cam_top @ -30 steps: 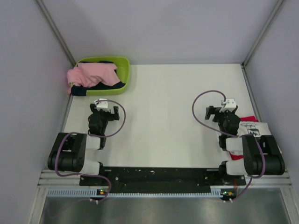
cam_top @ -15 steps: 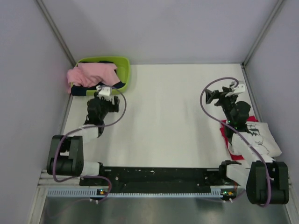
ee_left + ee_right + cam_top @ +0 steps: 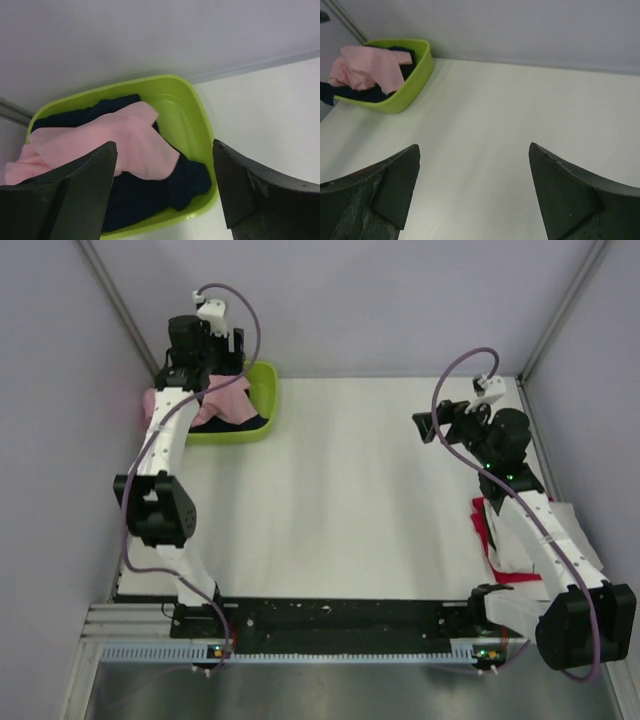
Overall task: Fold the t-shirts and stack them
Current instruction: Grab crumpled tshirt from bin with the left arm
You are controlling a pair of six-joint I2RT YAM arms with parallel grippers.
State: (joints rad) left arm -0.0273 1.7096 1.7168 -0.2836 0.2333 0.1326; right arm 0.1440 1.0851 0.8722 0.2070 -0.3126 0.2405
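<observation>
Left wrist view shows the left gripper (image 3: 164, 147) with its jaws spread wide and nothing between them, hanging above the lime-green basket (image 3: 201, 117). In the basket the pink t-shirt (image 3: 120, 137) lies straight ahead between the jaws, on top of the navy t-shirt (image 3: 190, 180). The right gripper (image 3: 474, 147) is just as wide and holds nothing over the white table (image 3: 520, 100), with the basket far ahead of its left jaw; behind those jaws, beneath the right arm, the white t-shirt (image 3: 585, 540) lies on the red t-shirt (image 3: 481, 522).

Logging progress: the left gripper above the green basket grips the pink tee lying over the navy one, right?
No. The left wrist view shows the left gripper open and empty above the green basket; the pink tee lies over the navy one.
</observation>
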